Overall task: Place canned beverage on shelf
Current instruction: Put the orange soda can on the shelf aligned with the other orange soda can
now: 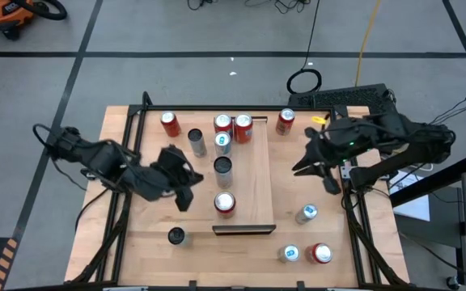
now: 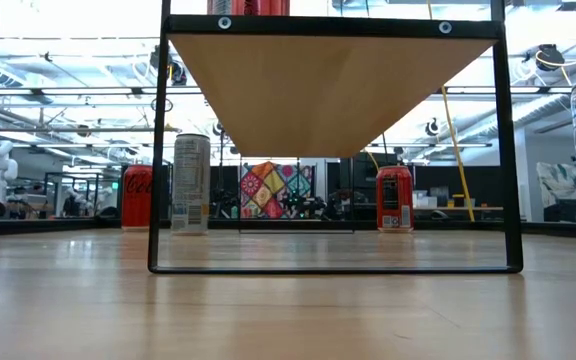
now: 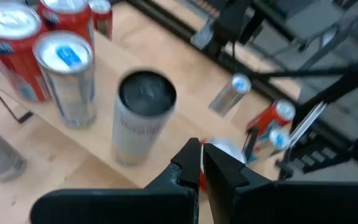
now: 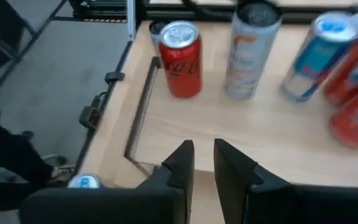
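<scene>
The shelf (image 1: 253,190) is a long pale-wood board with a dark strip at its near end, raised on a black frame (image 2: 155,150). Several cans stand upright on it: two red ones (image 1: 233,126) at the far end, a silver-blue can (image 1: 222,143), a dark-topped can (image 1: 222,167) and a red can (image 1: 225,203). My left gripper (image 1: 186,200) (image 3: 201,146) hovers shut just left of the shelf, holding nothing. My right gripper (image 1: 299,166) (image 4: 204,146) hovers right of the shelf, fingers nearly together and with nothing between them. Neither gripper shows in the low view.
Loose cans stand on the tabletop: a red one (image 1: 169,123) and a grey one (image 1: 196,142) far left, a red one (image 1: 285,121) far right, a dark one (image 1: 175,235) near left, and silver (image 1: 307,212), silver-blue (image 1: 290,253) and red (image 1: 320,253) ones near right.
</scene>
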